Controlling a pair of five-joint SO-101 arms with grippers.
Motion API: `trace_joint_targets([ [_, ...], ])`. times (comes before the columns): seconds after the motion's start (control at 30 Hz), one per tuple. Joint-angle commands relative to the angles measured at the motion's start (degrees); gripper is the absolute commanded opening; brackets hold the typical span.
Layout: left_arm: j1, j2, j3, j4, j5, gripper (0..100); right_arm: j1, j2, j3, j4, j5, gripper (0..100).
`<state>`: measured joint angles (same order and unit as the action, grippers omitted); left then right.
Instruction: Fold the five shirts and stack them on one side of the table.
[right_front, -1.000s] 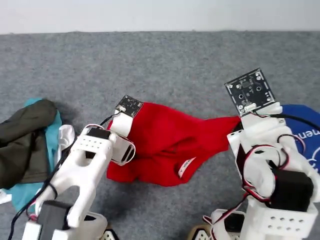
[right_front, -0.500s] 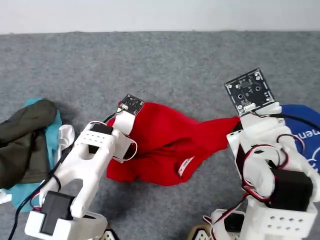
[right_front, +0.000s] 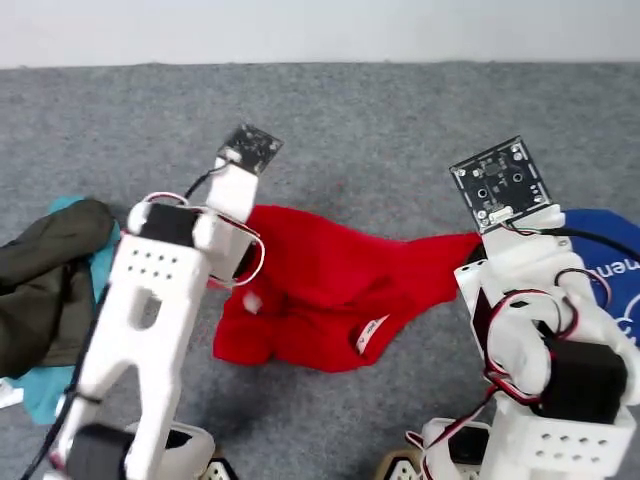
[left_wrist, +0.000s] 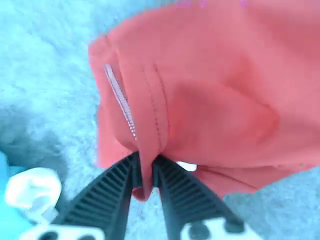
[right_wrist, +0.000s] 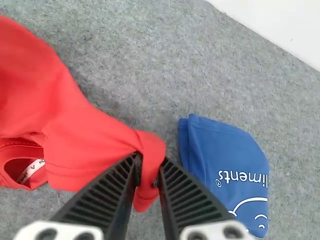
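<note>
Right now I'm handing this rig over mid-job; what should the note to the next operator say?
Left gripper: shut on one edge of the red shirt.
Right gripper: shut on its opposite corner.
The shirt is spread between them over the table, not yet folded.
Blue shirt lies beside the right gripper, apparently folded.
Dark green shirt and teal shirt lie heaped beyond the left gripper, unfolded.
Left: fold the red one, then the heap, and stack everything on one side.

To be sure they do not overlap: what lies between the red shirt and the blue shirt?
In the right wrist view, a narrow strip of bare grey table surface lies between the red shirt and the blue shirt; they do not touch.
</note>
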<state>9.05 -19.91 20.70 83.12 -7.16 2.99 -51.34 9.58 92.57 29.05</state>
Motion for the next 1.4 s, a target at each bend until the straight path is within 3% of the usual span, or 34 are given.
trace_joint_targets([
  [0.0,-0.6,-7.2,-2.4,3.3,0.1,2,0.2,-0.9,-0.6,0.2,-0.6,0.9],
  [0.27,-0.7,-18.2,-2.8,5.8,-4.7,2,0.4,-8.2,-0.7,-2.7,-0.6,0.9],
  [0.47,-0.8,-23.9,-3.8,-6.9,-0.9,2,0.7,-12.5,-1.4,-13.0,-5.1,0.9],
  [0.63,-0.8,-27.8,-12.0,-8.4,-0.6,2,0.7,-12.5,-9.7,-17.4,-5.5,0.9],
  [0.87,-0.8,-31.8,-27.0,1.3,-0.6,2,1.2,-13.0,-20.0,-17.5,-5.2,0.9],
  [1.07,-0.8,-36.0,-45.5,10.5,-0.6,2,12.3,-13.4,-27.5,-16.8,-5.5,0.9],
  [1.17,-0.9,-37.2,-48.8,13.3,-0.6,2,16.0,-15.3,-29.5,-15.3,-5.5,0.9],
  [1.37,-7.9,-39.0,-49.8,13.2,-0.6,2,20.4,-21.2,-29.5,-15.3,-5.2,0.9],
])
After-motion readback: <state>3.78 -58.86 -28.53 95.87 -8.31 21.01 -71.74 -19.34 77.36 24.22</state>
